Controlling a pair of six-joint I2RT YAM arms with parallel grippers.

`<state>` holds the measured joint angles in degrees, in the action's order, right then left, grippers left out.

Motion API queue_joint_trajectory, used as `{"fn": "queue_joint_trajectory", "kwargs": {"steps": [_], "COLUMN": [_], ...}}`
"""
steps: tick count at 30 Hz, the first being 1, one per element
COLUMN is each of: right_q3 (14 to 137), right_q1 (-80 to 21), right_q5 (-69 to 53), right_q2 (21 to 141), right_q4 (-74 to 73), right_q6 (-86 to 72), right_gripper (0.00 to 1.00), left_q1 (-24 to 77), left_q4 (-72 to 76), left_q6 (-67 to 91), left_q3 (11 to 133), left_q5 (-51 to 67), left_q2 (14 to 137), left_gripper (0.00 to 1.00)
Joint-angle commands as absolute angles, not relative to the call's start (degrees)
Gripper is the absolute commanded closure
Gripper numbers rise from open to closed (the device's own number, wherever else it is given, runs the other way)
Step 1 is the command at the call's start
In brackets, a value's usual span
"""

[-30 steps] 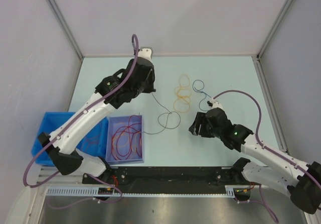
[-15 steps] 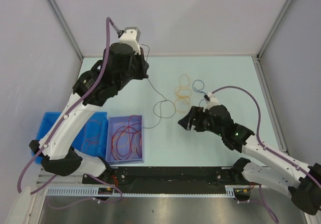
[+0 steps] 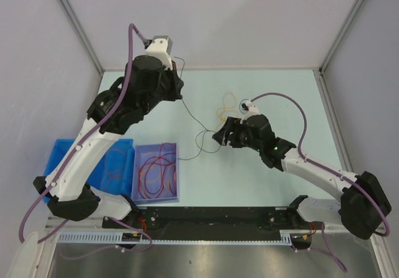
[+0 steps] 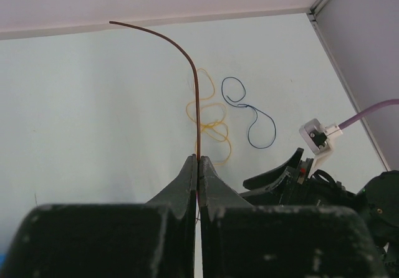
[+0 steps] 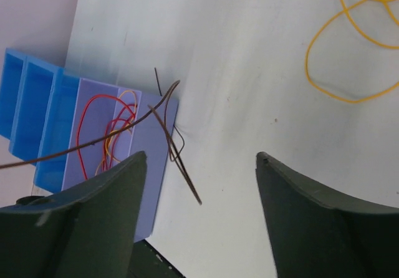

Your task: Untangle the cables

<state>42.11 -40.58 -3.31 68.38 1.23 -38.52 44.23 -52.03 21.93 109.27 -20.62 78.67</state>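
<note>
At the near left, a blue bin (image 3: 121, 166) sits beside our purple tray (image 3: 176, 173), which holds red and orange cables (image 3: 156, 169). Our left gripper (image 4: 197, 159) is clenched on a dark cable (image 4: 196, 91), whose low end lies by the tray's right edge. A yellow cable (image 4: 209, 125) and a blue cable (image 4: 249, 106) lie further right. Our right gripper (image 5: 201, 158) hovers released near the dark loop.
</note>
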Motion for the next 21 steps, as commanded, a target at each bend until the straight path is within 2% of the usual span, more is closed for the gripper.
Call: {"fn": "queue_joint_trajectory", "kwargs": {"steps": [1,3,4,5,6,8,9,21], "right_q3": [45.09,45.17,45.18,45.44,45.70,46.31,46.49,55.98], "right_q1": [-39.81,-39.90,-39.99,-39.90,-39.99,-40.08,-40.17,-41.22], "right_q5": [-3.25,-4.04,-4.22,-4.39,-5.18,-5.71,-5.89,-11.33], "right_q2": [70.92,71.80,72.15,72.42,72.77,72.42,71.38,62.49], "right_q4": [5.80,6.76,6.94,7.03,7.03,6.94,6.77,7.38], "right_q6": [-37.44,-37.35,-37.35,-37.27,-37.00,-36.22,-36.04,-31.73], "right_gripper": [0.39,0.50,0.61,0.67,0.83,0.97,1.00,1.00], "left_q1": [43.95,43.95,43.95,43.86,43.86,43.86,43.77,43.77], "left_q4": [-51.15,-51.07,-50.89,-50.71,-50.54,-50.45,-50.36,-50.80], "left_q6": [20.74,20.74,20.74,20.74,20.74,20.74,20.74,20.22], "left_q3": [108.37,108.11,107.58,107.32,107.14,106.70,106.53,107.57], "left_q5": [-20.21,-20.30,-20.39,-20.39,-20.48,-20.74,-20.66,-21.00], "left_q2": [76.03,75.59,75.41,75.06,74.88,74.62,74.27,70.75], "left_gripper": [1.00,1.00,1.00,1.00,1.00,1.00,1.00,1.00]}}
